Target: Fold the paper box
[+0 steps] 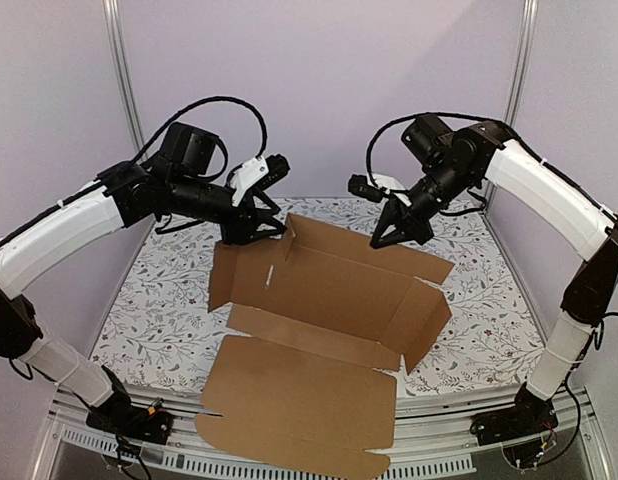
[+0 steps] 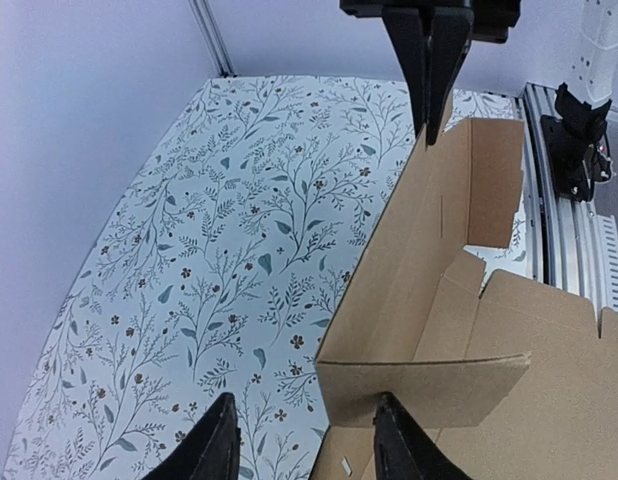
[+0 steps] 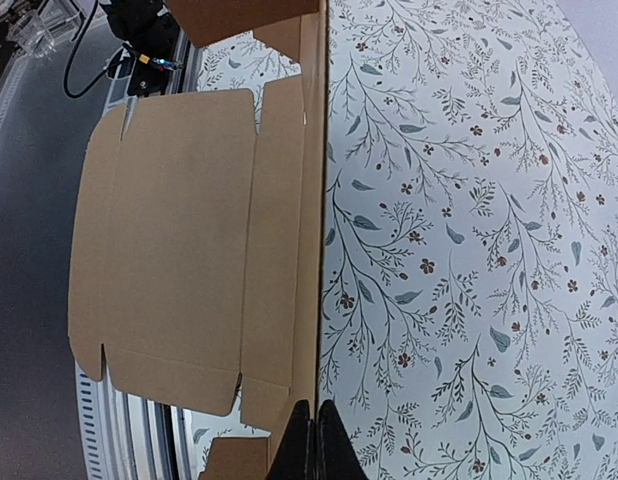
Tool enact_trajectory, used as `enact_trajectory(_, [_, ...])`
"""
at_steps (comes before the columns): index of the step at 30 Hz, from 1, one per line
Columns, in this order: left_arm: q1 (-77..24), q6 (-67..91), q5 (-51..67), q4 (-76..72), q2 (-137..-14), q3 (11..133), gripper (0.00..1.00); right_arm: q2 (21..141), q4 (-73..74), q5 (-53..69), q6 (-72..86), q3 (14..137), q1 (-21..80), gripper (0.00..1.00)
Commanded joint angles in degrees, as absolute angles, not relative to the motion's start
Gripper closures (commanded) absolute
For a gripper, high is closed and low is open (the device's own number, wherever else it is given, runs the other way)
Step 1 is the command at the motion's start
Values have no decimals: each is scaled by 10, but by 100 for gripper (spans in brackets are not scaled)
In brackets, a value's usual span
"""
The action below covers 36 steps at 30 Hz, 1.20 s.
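Paper box (image 1: 309,400) on table (image 1: 159,300), overhanging near edge

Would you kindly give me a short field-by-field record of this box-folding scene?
Box: paper box, partly folded; back wall raised, front panel flat, overhanging the near edge
Surface: floral table cover
Left gripper: jaws open, at the back wall's left end
Right gripper: jaws shut on the back wall's top edge

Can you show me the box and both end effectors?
paper box (image 1: 327,292): top external view, on its floor panel.
left end effector (image 2: 304,420): left wrist view, midway between its fingertips.
right end effector (image 3: 312,428): right wrist view, midway between its fingertips.
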State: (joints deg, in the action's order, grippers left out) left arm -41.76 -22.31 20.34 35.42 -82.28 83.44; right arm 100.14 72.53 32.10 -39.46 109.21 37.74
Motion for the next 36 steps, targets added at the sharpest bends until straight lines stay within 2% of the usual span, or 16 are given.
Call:
enact_trajectory(1, [-440, -220, 237, 329, -849, 838, 56, 995, 724, 363, -397, 1103, 381, 100])
enact_trajectory(9, [-447, -229, 271, 335, -869, 851, 69, 988, 741, 384, -424, 1098, 382, 100])
enact_trajectory(13, [-453, -236, 287, 334, -878, 854, 70, 981, 751, 396, -446, 1092, 382, 100])
enact_trajectory(18, [-463, -253, 293, 320, -888, 853, 65, 981, 778, 415, -479, 1098, 382, 100])
enact_trajectory(31, [-466, -255, 292, 318, -890, 847, 94, 983, 782, 409, -485, 1103, 381, 100])
enact_trajectory(32, [-465, -256, 286, 313, -885, 838, 96, 983, 781, 408, -481, 1103, 382, 99])
enact_trajectory(34, [-465, -253, 273, 294, -872, 820, 100, 977, 781, 399, -473, 1103, 382, 90])
enact_trajectory(36, [-461, -251, 264, 272, -855, 799, 100, 969, 788, 397, -466, 1103, 375, 81])
